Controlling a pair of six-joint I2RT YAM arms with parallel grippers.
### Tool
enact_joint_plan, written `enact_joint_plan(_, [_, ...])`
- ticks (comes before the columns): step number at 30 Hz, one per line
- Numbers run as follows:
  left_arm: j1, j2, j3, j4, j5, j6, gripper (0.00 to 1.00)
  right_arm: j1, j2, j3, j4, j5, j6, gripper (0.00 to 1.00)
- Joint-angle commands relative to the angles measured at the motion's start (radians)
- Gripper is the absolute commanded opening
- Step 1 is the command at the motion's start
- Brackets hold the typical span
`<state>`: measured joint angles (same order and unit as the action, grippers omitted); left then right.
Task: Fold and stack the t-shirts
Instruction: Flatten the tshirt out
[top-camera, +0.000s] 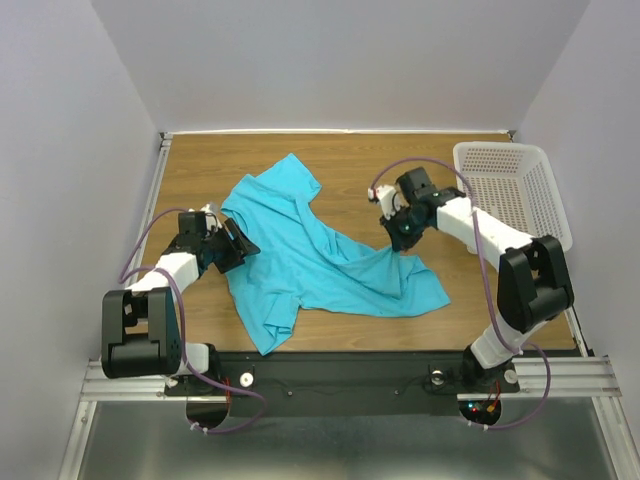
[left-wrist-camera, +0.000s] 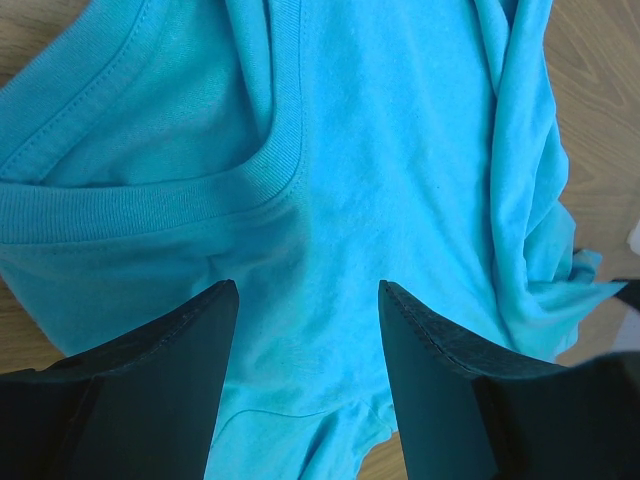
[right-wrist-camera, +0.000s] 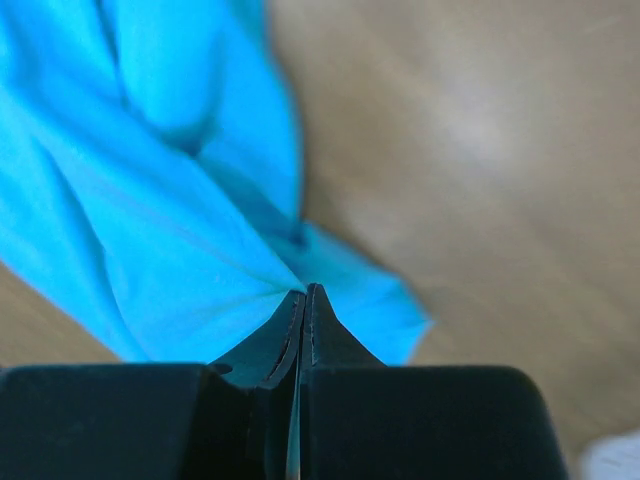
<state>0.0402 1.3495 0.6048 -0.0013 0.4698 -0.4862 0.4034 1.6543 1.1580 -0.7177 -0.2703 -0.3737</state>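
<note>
Top external view, near edge outward, the first asked: where did the t-shirt (top-camera: 310, 250) lie, and which way did it run?

Second: Rumpled on the wood-grain table (top-camera: 200, 170), about mid-depth, between the two arms. Its long axis ran from 11 o'clock to 4 o'clock, with one loose flap trailing toward 6 o'clock, nearest the bases.

First: And the hands?

Second: The left gripper (top-camera: 238, 244) sat at the shirt's 9 o'clock edge, jaws well apart and holding nothing. The right gripper (top-camera: 402, 242) was at the 3 o'clock side, jaws pressed together on a pinch of turquoise cloth that rose in a ridge to its tip.

First: What did the next move turn on?

Second: That span, I judged. Cloth lay at 3 o'clock from the left hand and 9 o'clock from the right, so drawing apart along that line would spread it. The right arm had its hold; the left had none.

First: Anything for it to take?

Second: In the left wrist view the ribbed collar (left-wrist-camera: 200, 195) curved just beyond the open fingers (left-wrist-camera: 160, 360), a thicker stitched band on thin, soft, matte knit. Whether the pads touched cloth, I couldn't tell. In the right wrist view the black fingertips (right-wrist-camera: 325, 345) met with a fold caught between.

First: Farthest off?

Second: A white plastic mesh basket (top-camera: 548, 200) at 2 o'clock, apart from the shirt.
</note>
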Motion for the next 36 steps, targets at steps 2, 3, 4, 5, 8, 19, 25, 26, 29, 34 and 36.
enact_joint_plan(2, [-0.003, 0.016, 0.039, 0.003, 0.006, 0.017, 0.69, -0.075, 0.024, 0.181, 0.050, 0.161, -0.064, 0.01])
enact_joint_plan(3, [-0.003, 0.016, 0.041, 0.003, 0.006, 0.017, 0.69, -0.084, 0.059, 0.199, 0.076, 0.183, -0.062, 0.01])
enact_joint_plan(4, [-0.003, 0.019, 0.039, 0.003, 0.004, 0.017, 0.69, -0.104, 0.073, 0.218, 0.095, 0.236, -0.056, 0.01])
enact_joint_plan(5, [-0.003, 0.020, 0.039, 0.003, 0.003, 0.015, 0.69, -0.113, 0.087, 0.247, 0.116, 0.258, -0.054, 0.01])
enact_joint_plan(8, [-0.003, 0.031, 0.044, 0.003, -0.002, 0.018, 0.69, -0.132, 0.157, 0.313, 0.193, 0.354, -0.036, 0.00])
enact_joint_plan(19, [-0.003, 0.030, 0.127, -0.051, -0.020, 0.072, 0.69, -0.167, 0.383, 0.465, 0.366, 0.542, -0.013, 0.01])
enact_joint_plan(25, [-0.003, 0.028, 0.353, -0.048, -0.112, 0.217, 0.70, -0.192, 0.415, 0.505, 0.391, 0.516, 0.007, 0.00])
enact_joint_plan(26, [-0.003, 0.051, 0.386, -0.043, -0.128, 0.241, 0.70, -0.193, 0.418, 0.509, 0.393, 0.510, 0.012, 0.01])
enact_joint_plan(29, [-0.003, 0.163, 0.511, -0.031, -0.186, 0.317, 0.71, -0.198, 0.427, 0.520, 0.400, 0.484, 0.021, 0.00])
enact_joint_plan(34, [-0.003, 0.397, 0.726, -0.031, -0.200, 0.425, 0.70, -0.199, 0.441, 0.537, 0.408, 0.436, 0.048, 0.01])
enact_joint_plan(36, [-0.003, 0.456, 0.785, -0.029, -0.175, 0.448, 0.69, -0.199, 0.446, 0.540, 0.409, 0.428, 0.053, 0.01])
